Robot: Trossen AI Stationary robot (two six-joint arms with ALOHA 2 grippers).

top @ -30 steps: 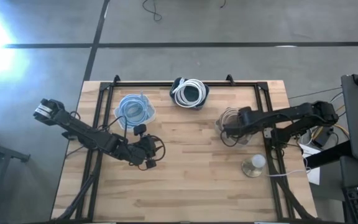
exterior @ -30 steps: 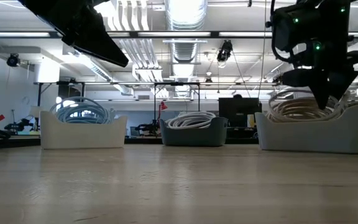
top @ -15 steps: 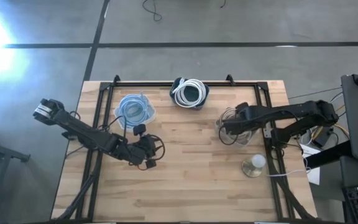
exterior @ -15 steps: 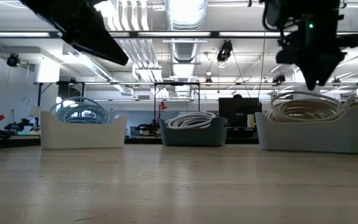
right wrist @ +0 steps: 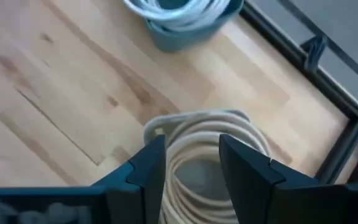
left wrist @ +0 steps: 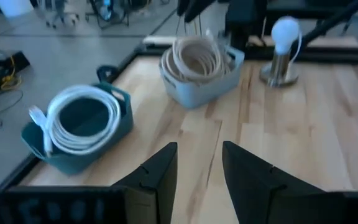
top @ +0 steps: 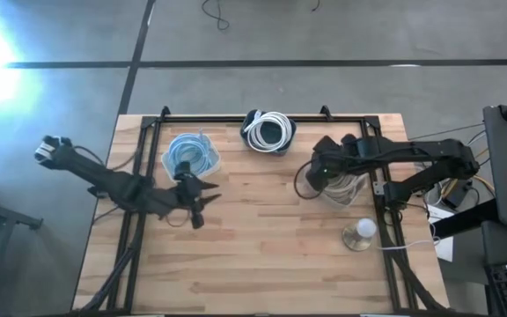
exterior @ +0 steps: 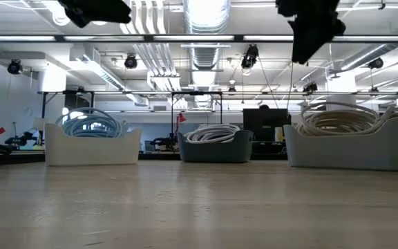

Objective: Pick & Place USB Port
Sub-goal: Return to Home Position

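Three bins of coiled cable stand on the wooden table. A pale bin with light blue cable (top: 190, 157) is at the far left, a teal bin with white cable (top: 268, 130) at the far middle, and a pale bin with beige cable (top: 343, 182) on the right. My right gripper (right wrist: 190, 177) is open and empty, high above the beige coil (right wrist: 207, 149); in the low view it (exterior: 311, 31) hangs at the top. My left gripper (left wrist: 199, 180) is open and empty, in the air beside the blue bin (top: 198, 201), facing across the table toward the right side.
A small lamp with a round white bulb (top: 359, 233) stands near the table's right edge, close to the beige bin. A black frame (top: 236, 116) runs along the far and side edges. Bare wood (top: 262, 255) fills the near half of the table.
My right gripper has risen from just above the beige coil to high over the bin and has shifted toward the table's left. My left gripper has lifted and drawn back toward the far left, nearer the blue bin. The bins and cables have stayed put.
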